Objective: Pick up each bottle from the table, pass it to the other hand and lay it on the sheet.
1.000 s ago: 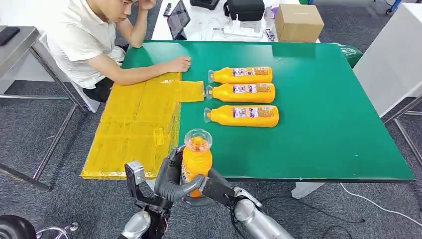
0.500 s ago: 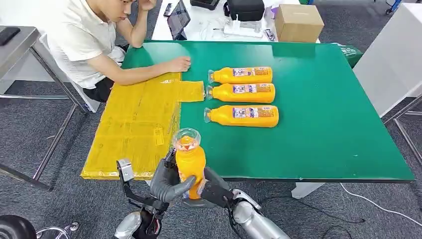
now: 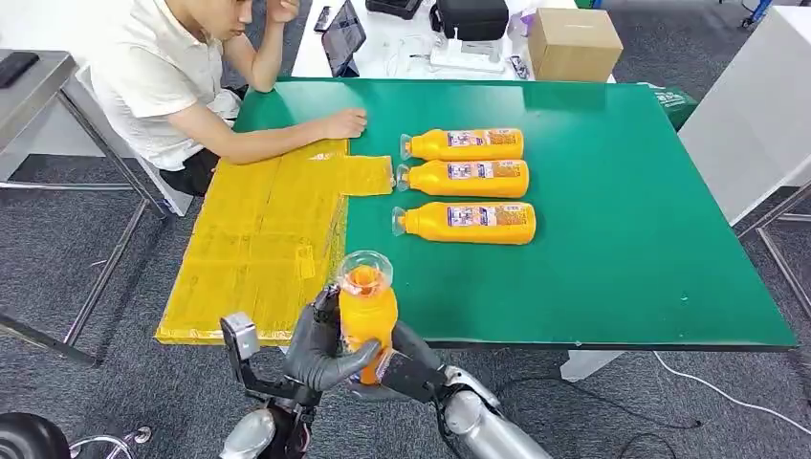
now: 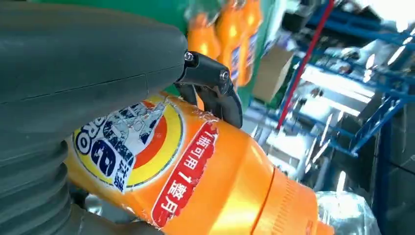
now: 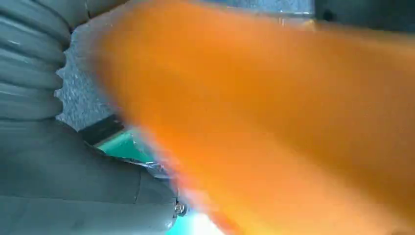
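So I've got one orange bottle point(image 3: 366, 308) held upright just off the near edge of the green table point(image 3: 622, 220), clear cap up. My left hand point(image 3: 320, 346) is wrapped around its body, thumb across the front, and my right hand point(image 3: 406, 368) is cupped on the lower part from the other side, so both are gripping it at once. In the left wrist view the label with red and blue print sits right against my thumb; the right wrist view is mostly an orange blur. Three more bottles point(image 3: 466, 222) lie on their sides in a row toward the middle of the table, caps pointing left, close to each other. The yellow sheet point(image 3: 258, 239) covers the left part of the table and hangs over the near left edge. A person in a white shirt point(image 3: 158, 81) sits at the far left corner with one hand resting on the table by the sheet's far end. Behind the table there's a white desk with a cardboard box point(image 3: 574, 43), a tablet point(image 3: 342, 36) and a black bag point(image 3: 471, 17). Floor is grey carpet point(image 3: 57, 268).
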Robot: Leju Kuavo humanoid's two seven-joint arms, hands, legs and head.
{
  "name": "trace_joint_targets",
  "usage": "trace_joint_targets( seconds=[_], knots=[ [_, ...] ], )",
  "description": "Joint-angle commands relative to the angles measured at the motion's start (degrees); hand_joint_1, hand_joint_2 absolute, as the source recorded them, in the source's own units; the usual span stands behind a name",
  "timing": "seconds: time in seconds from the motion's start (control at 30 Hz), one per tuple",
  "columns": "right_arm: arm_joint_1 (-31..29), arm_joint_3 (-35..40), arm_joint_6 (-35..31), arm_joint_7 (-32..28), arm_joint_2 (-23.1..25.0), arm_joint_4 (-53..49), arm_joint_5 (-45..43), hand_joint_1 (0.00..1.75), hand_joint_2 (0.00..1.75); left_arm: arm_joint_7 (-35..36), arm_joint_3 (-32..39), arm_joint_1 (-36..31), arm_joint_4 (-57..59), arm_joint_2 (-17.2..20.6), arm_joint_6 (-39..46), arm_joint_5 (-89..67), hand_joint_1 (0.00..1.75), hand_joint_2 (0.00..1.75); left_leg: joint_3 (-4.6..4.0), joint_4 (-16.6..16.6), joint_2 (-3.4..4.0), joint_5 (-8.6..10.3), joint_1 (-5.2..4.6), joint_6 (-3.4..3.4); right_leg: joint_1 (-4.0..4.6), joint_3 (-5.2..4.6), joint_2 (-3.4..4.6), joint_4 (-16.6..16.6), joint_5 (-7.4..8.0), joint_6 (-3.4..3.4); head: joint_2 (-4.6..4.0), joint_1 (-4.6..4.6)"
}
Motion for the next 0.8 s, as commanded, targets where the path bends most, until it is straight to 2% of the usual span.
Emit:
trace_joint_targets(
  seconds=[0.03,0.17,0.33,0.5,0.8],
  knots=[
    [2.25,-0.42,-2.03,-0.07,-1.05,-1.82,0.67,0.00,0.00,-0.59,0.95,-0.46,-4.73,1.55,3.13,-4.13,1.75,1.75,0.11,-0.02,0.01,-0.05,0.00,0.06,0.03,0.13,-0.06,-0.03,-0.05,-0.11,0.00,-0.04],
    [2.97,-0.94,-2.61,-0.15,-1.16,-2.34,0.70,0.00,0.00,-1.94,1.29,-0.07,-4.73,1.23,6.20,-7.12,1.75,1.75,0.09,-0.04,-0.01,-0.03,0.00,0.05,0.03,0.12,-0.06,-0.05,-0.03,-0.09,0.00,-0.02],
    [4.37,-2.32,-3.76,-0.02,-1.14,-3.74,0.82,0.00,0.00,-4.52,2.93,0.34,-5.67,-0.07,15.78,-14.10,1.75,1.75,0.09,-0.03,-0.01,-0.03,0.00,0.06,0.03,0.11,-0.07,-0.04,-0.04,-0.10,0.00,-0.02],
    [4.93,-3.09,-4.87,-0.31,-0.93,-4.65,1.07,0.00,0.00,-4.90,3.21,0.60,-6.39,0.24,17.98,-15.19,1.75,1.75,0.31,-0.04,0.00,-0.12,0.02,0.12,0.08,0.35,-0.12,-0.07,-0.12,-0.21,0.00,-0.04],
    [4.90,-3.34,-5.01,-0.37,-0.76,-4.67,1.01,0.00,0.00,-5.28,3.13,0.40,-6.16,0.37,19.52,-16.79,1.75,1.75,0.08,-0.04,0.00,-0.02,-0.02,0.05,0.01,0.09,-0.06,-0.03,-0.03,-0.09,0.00,-0.04]
  ],
)
